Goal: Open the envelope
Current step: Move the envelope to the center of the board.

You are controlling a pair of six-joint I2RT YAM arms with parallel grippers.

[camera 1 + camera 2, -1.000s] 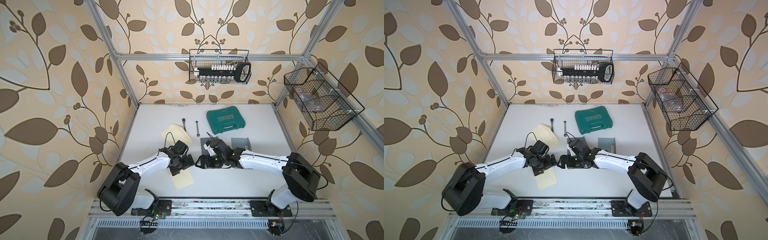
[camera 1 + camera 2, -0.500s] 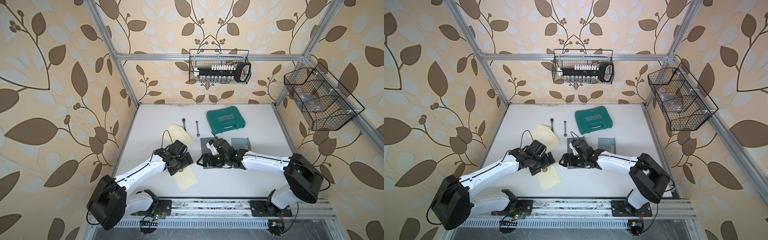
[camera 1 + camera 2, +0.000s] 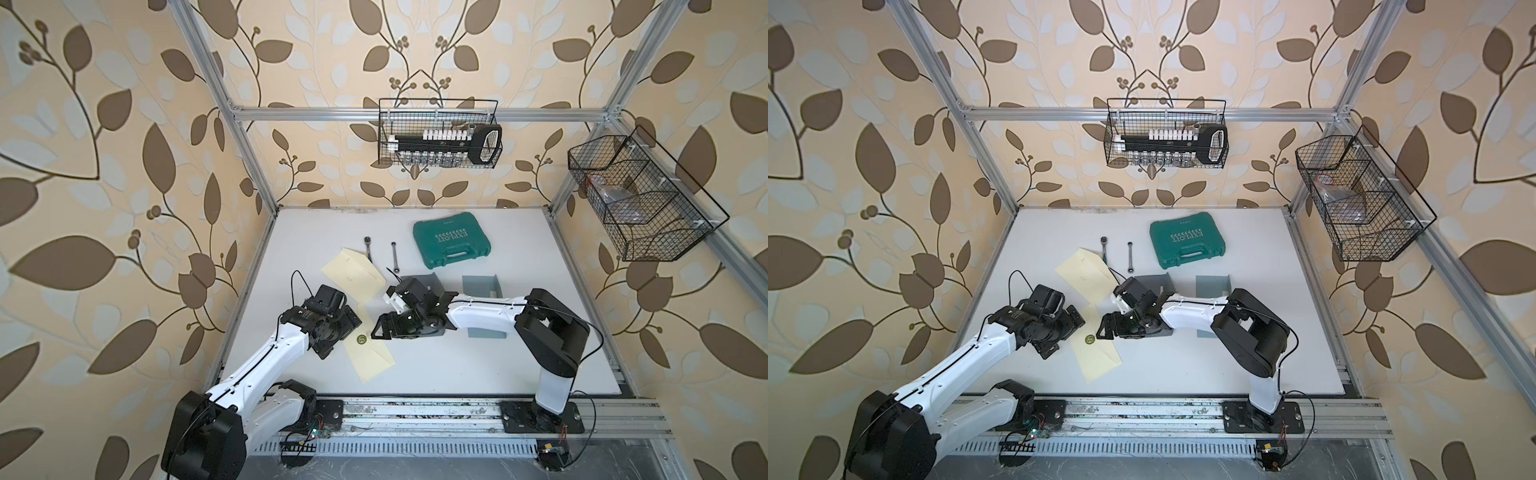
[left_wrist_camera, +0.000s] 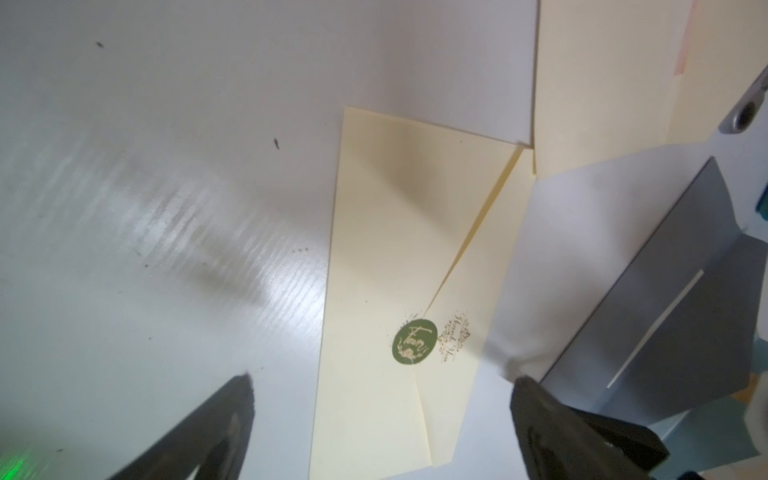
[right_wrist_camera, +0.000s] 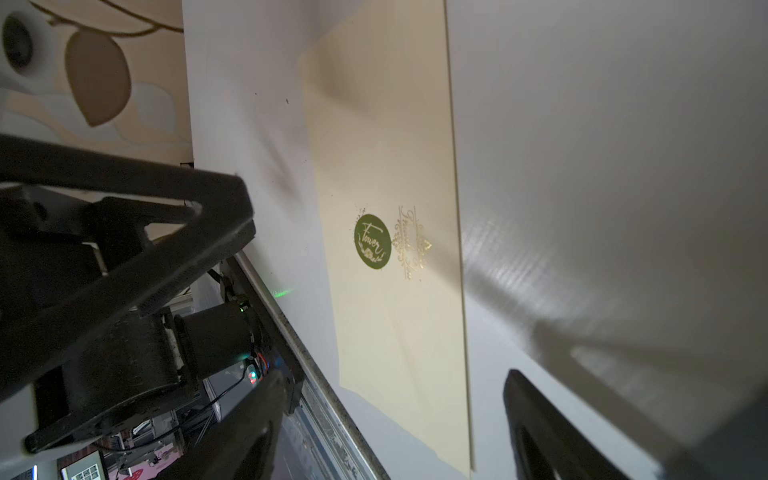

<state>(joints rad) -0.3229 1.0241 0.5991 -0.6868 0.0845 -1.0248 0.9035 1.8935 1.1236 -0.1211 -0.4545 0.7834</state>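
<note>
A white table point(image 3: 478, 374) fills the floor of a cell walled with leaf-patterned paper. The left gripper point(image 3: 345, 336) hangs low near the front-left part of the table, its jaws spread wide and gripping nothing. In the left wrist view its dark fingertips point(image 4: 235, 399) stand to either side of the envelope point(image 3: 374, 359), clear of the paper's edges. The right gripper point(image 3: 380, 330) faces it from across the envelope, jaws likewise apart with nothing between them. Whether its tips touch the paper cannot be told.

The envelope is cream and lies flat and slanted near the front edge, left of the middle. Its flap is down under a round green sticker point(image 3: 361, 339), with gold lettering point(image 4: 453, 340) just beside it. A second envelope point(image 3: 353, 276) lies further in, its near corner just beside the first one's far corner.

Beyond it are two wrenches point(image 3: 368, 248) and, toward the back edge, a green tool case point(image 3: 451, 245). Two grey metal stands point(image 3: 482, 286) sit by the right arm. A wire basket point(image 3: 390, 149) hangs on the back wall and a side basket point(image 3: 665, 232) on the right wall.
</note>
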